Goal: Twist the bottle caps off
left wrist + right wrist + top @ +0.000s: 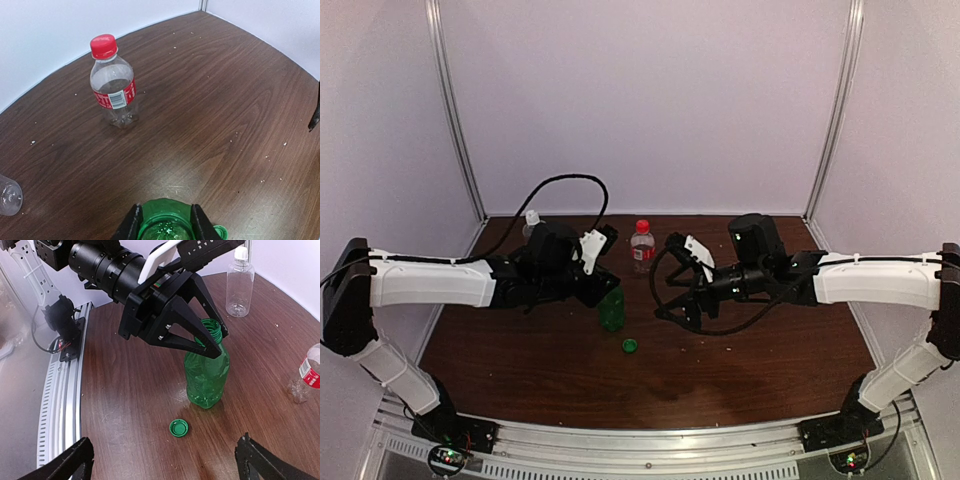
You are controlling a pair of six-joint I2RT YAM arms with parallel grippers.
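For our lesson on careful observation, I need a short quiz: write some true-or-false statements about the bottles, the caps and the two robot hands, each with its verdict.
1. The green cap lies on the table, off its bottle. True.
2. The red cap has been unscrewed. False: it is still on the short bottle.
3. The left hand grips the green bottle at its neck. True.
4. The right hand holds the white-capped bottle. False: that hand is open and empty, and the bottle stands alone near the back wall.
5. The green bottle lies on its side. False: it stands upright.
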